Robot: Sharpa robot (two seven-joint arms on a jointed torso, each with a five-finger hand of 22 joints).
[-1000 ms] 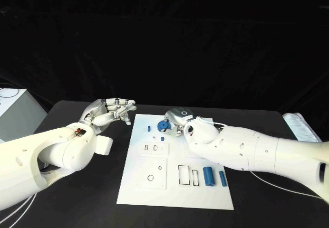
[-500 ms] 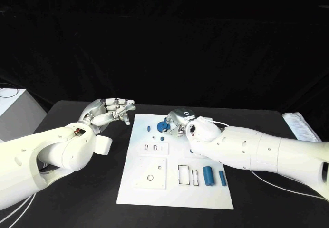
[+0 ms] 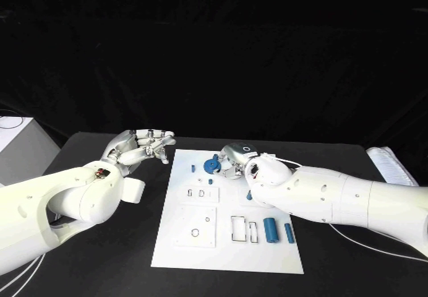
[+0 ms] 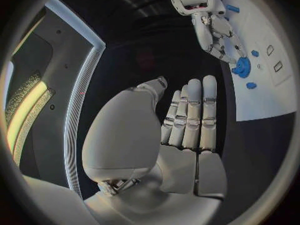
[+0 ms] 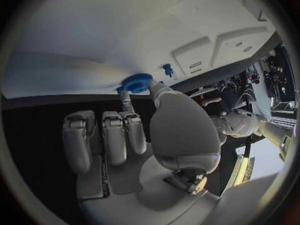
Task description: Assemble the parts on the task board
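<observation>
Right hand (image 3: 235,160) draws back from a round blue part (image 3: 212,165), at the far end of the white board (image 3: 223,253). Left hand (image 3: 140,147) hovers beside the board's far left corner, fingers loosely curled, holding nothing.

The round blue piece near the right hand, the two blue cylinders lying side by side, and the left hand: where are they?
round blue piece (image 3: 212,165), head view, its disc face.
blue cylinders (image 3: 270,229), head view, middle of the thicker one.
left hand (image 3: 143,146), head view, the curled fingers.
</observation>
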